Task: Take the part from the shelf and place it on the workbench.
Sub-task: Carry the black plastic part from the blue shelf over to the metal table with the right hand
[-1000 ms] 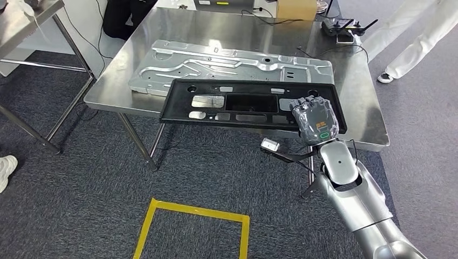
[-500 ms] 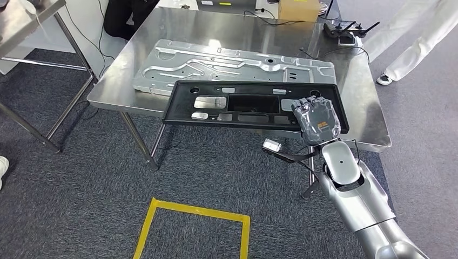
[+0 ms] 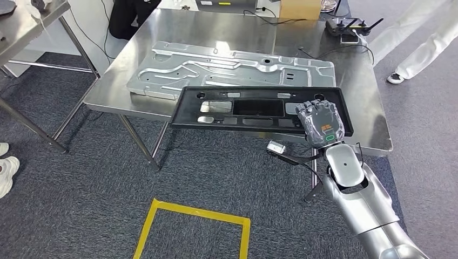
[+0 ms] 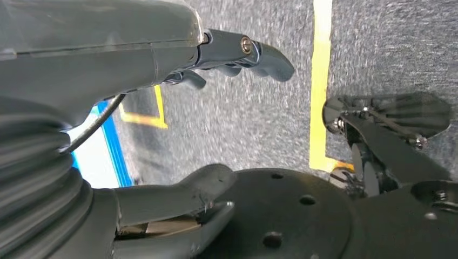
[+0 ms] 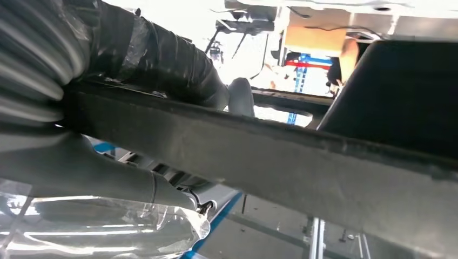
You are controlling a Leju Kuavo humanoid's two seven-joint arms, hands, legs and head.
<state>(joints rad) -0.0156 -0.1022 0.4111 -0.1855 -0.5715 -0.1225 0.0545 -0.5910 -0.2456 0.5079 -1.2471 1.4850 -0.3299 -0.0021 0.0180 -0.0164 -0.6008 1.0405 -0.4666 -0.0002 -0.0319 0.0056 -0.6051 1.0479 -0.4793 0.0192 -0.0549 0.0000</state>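
Right hand [image 3: 322, 123] has its fingers clamped over the near right edge of the black part [image 3: 259, 108], which hangs over the workbench [image 3: 113, 86] front edge, just overlapping the silver panel [image 3: 227, 67]. Left hand [image 4: 162, 108] hangs with fingers apart, holding nothing.

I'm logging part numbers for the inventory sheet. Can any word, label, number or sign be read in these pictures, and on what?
None can be read.
Right hand: an orange mark and a green oval on its back, too small to read.
Black part: no label shows.
Silver panel: no label shows.
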